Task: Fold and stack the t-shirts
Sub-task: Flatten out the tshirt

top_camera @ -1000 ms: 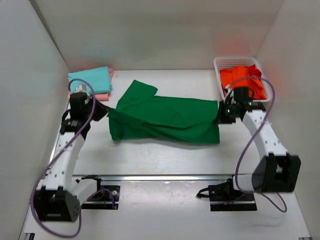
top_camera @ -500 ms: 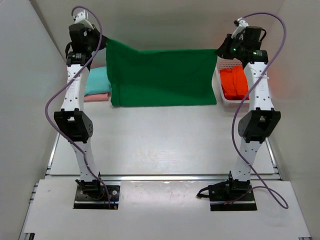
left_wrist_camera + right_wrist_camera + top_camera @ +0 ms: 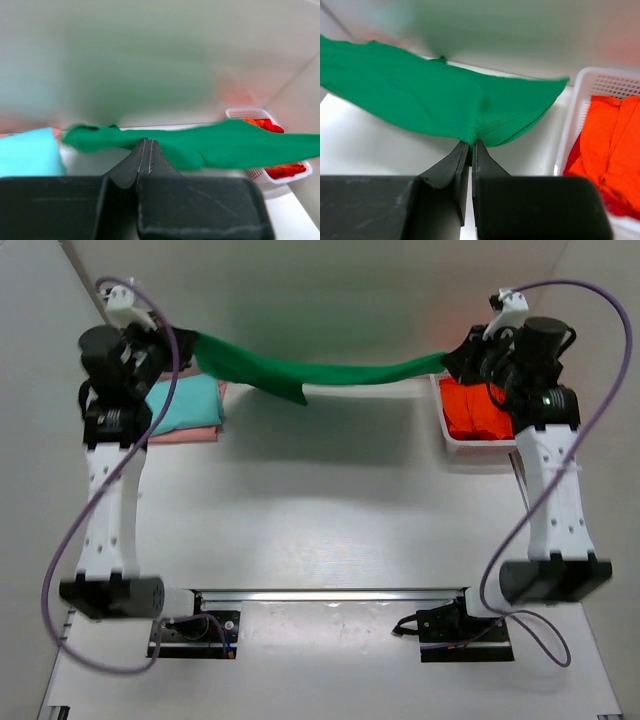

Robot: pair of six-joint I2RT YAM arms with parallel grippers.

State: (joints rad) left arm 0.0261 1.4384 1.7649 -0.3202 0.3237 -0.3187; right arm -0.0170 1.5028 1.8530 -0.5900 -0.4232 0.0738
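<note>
A dark green t-shirt hangs stretched in the air between both arms, high above the far part of the table. My left gripper is shut on its left end; the wrist view shows the green t-shirt running off from the closed fingertips of the left gripper. My right gripper is shut on the right end, the green t-shirt pinched at the tips of the right gripper. A folded teal t-shirt lies on a pale pink t-shirt at the far left. Orange-red t-shirts fill the basket.
A white lattice basket stands at the far right against the right wall. White walls close in the table on the left, back and right. A metal rail crosses the near edge by the arm bases.
Both arms have swung the green t-shirt up and forward: a second ago it lay on the table, then hung as a flat sheet, and now it is stretched out nearly level.
</note>
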